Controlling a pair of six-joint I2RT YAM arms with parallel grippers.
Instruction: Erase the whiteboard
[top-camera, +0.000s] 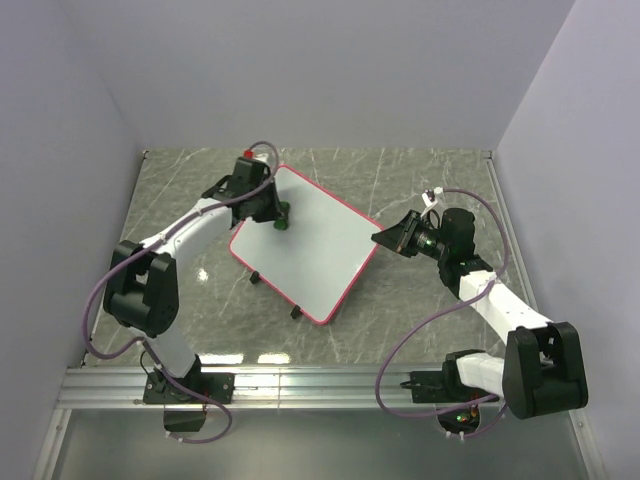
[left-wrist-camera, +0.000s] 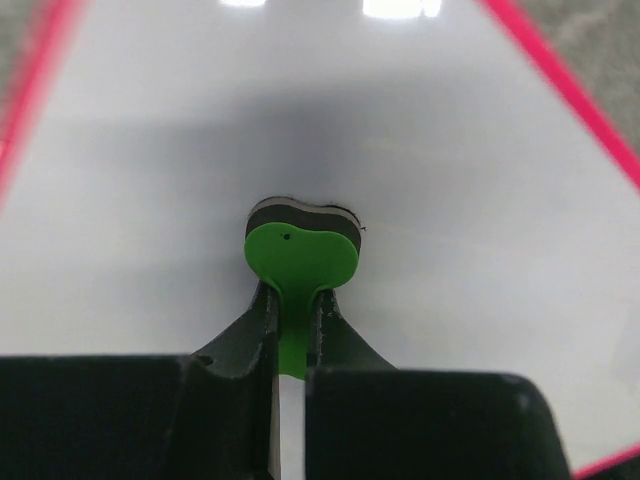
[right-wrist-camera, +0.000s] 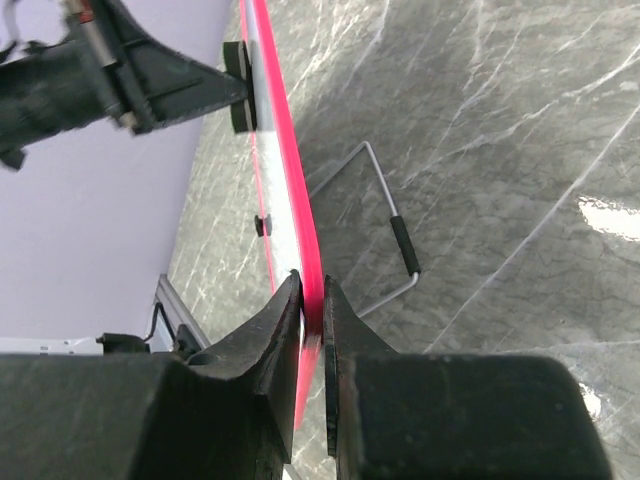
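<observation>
Your whiteboard (top-camera: 320, 250) looks light, stiff and slick — right fingers (right-wrist-camera: 268, 335) pinch its red frame edge (right-wrist-camera: 287, 165); left fingers (left-wrist-camera: 243, 335) clamp the green eraser (left-wrist-camera: 300, 258), so press gently.

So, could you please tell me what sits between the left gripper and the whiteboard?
The eraser, clamped in the left gripper, its dark pad against the whiteboard; the left wrist view shows it.
</observation>
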